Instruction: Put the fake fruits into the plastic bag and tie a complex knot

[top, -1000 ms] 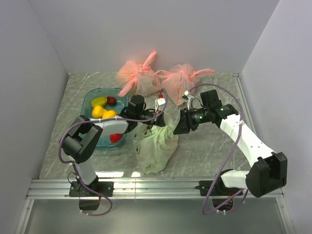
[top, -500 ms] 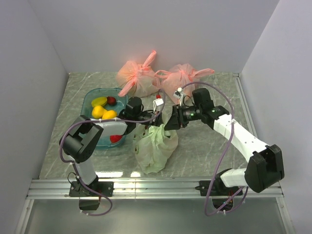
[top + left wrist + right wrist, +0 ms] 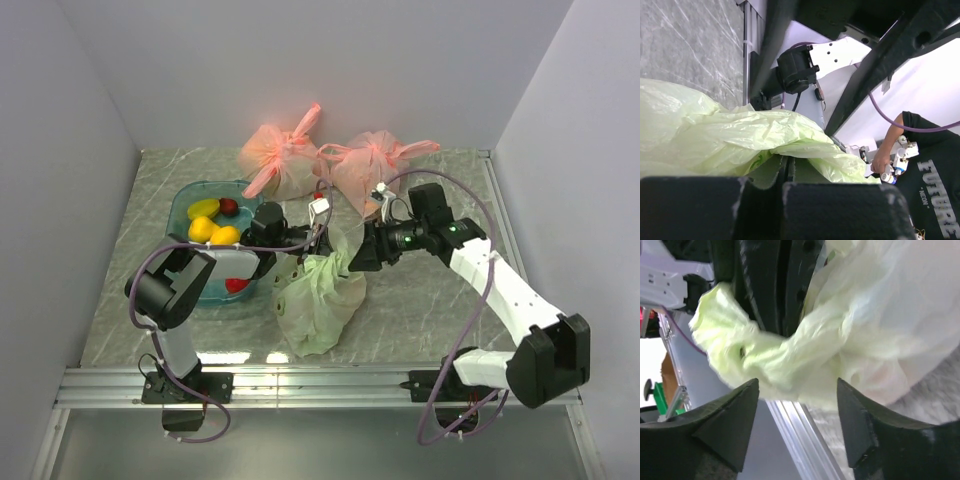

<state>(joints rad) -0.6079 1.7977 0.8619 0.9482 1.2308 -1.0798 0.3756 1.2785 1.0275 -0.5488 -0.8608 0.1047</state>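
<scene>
Pale green bag [image 3: 318, 300] slumped on desk [image 3: 400, 320], frame centre. Left fingers [image 3: 840, 210] clamped on bag handle; right fingers [image 3: 732, 422] apart, bunched handle between them. Yellow and red fruits [image 3: 203, 228] in bowl [image 3: 205, 185], centre-left.

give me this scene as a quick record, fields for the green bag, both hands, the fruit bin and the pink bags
plastic bag: pale green, slumped mid-table, top bunched up between the two hands
left hand: shut on a fold of the bag
right hand: open, a bunched strip of the bag lies between its fingers
teal bin: left of the bag, holds fake fruits, yellow and red ones
pink bags: two, knotted, at the back of the table
</scene>
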